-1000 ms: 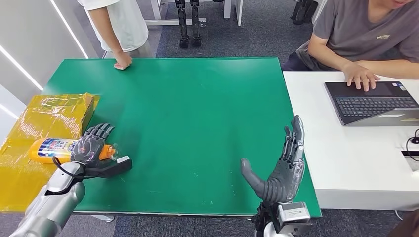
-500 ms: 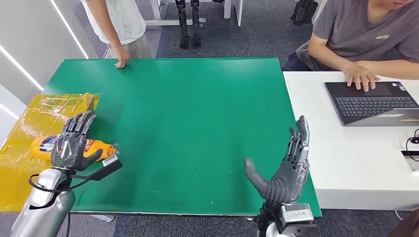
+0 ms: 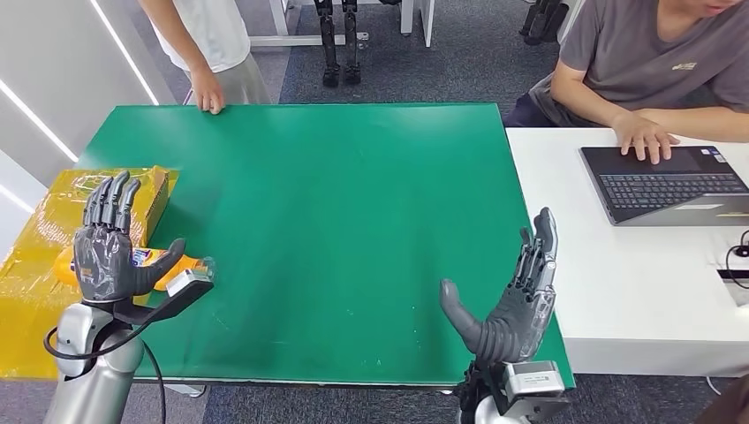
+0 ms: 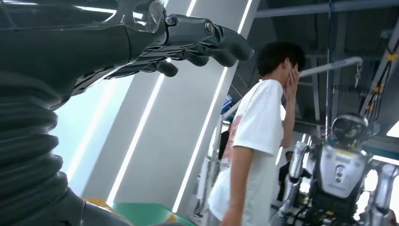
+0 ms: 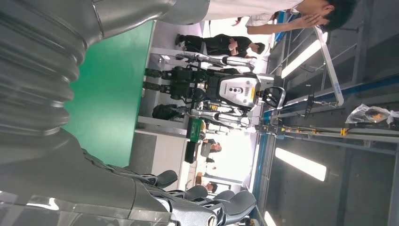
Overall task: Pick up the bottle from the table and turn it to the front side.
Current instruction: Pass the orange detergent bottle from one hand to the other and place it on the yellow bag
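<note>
An orange bottle (image 3: 157,259) lies on its side at the left edge of the green table (image 3: 336,203), its pale cap (image 3: 206,263) pointing toward the table's middle. My left hand (image 3: 106,246) stands upright above and in front of it, fingers spread and holding nothing, and it hides the bottle's middle. In the left wrist view the left hand's fingers (image 4: 188,42) stretch out with nothing in them. My right hand (image 3: 514,296) hovers open at the near right edge of the table, thumb out. Its dark fingers (image 5: 197,200) are bare in the right wrist view too.
A yellow taped box (image 3: 106,199) and yellow wrapping (image 3: 26,300) lie left of the bottle. A person in a white shirt (image 3: 199,35) stands at the far left corner. Another person types on a laptop (image 3: 667,181) on the white desk (image 3: 618,283) to the right.
My left hand has lifted off the bottle and turned upright with its fingers spread; the bottle stays lying at the table's edge. The standing person's hand still rests on the far edge.
</note>
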You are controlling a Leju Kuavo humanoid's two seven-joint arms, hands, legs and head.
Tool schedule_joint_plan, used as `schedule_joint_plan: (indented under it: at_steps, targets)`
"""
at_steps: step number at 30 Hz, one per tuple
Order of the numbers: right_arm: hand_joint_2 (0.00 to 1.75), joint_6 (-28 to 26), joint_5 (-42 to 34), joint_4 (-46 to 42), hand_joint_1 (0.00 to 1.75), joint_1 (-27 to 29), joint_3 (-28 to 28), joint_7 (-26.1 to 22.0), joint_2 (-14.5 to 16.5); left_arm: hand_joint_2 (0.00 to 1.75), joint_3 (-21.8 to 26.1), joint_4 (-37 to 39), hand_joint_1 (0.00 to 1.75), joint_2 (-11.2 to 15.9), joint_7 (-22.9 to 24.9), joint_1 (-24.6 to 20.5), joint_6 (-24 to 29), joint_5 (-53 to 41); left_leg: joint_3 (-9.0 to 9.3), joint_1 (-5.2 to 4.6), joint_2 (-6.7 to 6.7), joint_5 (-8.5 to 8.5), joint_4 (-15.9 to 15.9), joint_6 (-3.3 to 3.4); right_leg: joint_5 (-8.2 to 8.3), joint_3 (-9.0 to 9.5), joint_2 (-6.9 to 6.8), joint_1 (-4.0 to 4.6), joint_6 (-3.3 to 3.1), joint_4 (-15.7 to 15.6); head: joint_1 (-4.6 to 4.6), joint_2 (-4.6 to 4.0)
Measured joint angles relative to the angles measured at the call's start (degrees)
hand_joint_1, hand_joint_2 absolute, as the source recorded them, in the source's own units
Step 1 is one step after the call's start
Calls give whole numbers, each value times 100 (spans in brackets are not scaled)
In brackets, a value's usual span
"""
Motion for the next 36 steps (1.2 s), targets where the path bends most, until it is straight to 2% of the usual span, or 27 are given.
schedule_joint_plan:
  at_steps: [2,7,13,18,24,28,32,36]
  targets:
    - [175,-5,-7,22,0,-1,15,0,0,175,-180,-28,0,-107,-59,-65,-108,964,1,0,-3,0,1,0,0,0,-4,0,0,-1,0,0]
    - [175,20,218,73,0,14,119,0,0,175,-1057,-101,0,-542,-93,-235,-634,3650,-2,0,-15,0,2,0,0,5,-15,0,0,-1,-1,0]
    - [175,194,292,135,0,25,237,0,0,175,-1811,-480,0,-1042,-176,-251,-931,5277,-6,-2,-12,-2,2,3,0,3,-13,-1,1,-4,1,0]
    - [175,236,333,232,0,-48,291,4,0,175,-2074,-992,0,-1408,-193,-170,-1233,5732,-7,-1,-12,-2,2,3,0,2,-12,-1,1,-3,-1,0]
    - [175,232,359,305,0,-215,320,59,0,175,-2085,-1429,0,-1845,-198,58,-1476,6070,-7,-1,-12,-2,2,3,0,3,-13,-1,1,-3,-1,0]
    - [175,246,386,362,0,-291,338,121,0,175,-2056,-1464,0,-1977,-198,167,-1659,6112,-8,-1,-12,-2,1,3,0,3,-13,-1,1,-2,-1,0]
    - [175,326,416,488,0,-372,338,137,2,175,-1840,-1618,0,-2102,-198,350,-2107,6047,-8,-1,-10,-2,1,3,0,2,-12,-1,1,-2,-1,0]
    - [175,397,373,665,0,-514,333,94,19,175,-1650,-1744,0,-2173,-198,473,-2098,5722,-8,-1,-11,-2,1,3,0,2,-13,-1,1,-2,0,0]
